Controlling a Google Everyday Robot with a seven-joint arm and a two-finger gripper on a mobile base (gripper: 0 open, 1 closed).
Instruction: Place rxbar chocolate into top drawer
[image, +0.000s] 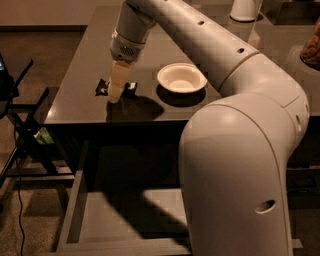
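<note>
The rxbar chocolate (103, 87) is a dark flat bar lying on the dark desk top near its front left part. My gripper (116, 93) reaches down from the arm and hovers just above the bar, covering its middle; only the bar's two ends show beside it. The top drawer (102, 220) is pulled out below the desk's front edge, with a pale grey bottom and low sides. My arm's large white body hides the drawer's right part.
A white bowl (182, 78) sits on the desk (75, 95) just right of my gripper. A black folding stand (25, 135) is at the left of the desk. A white object (244, 9) stands at the back.
</note>
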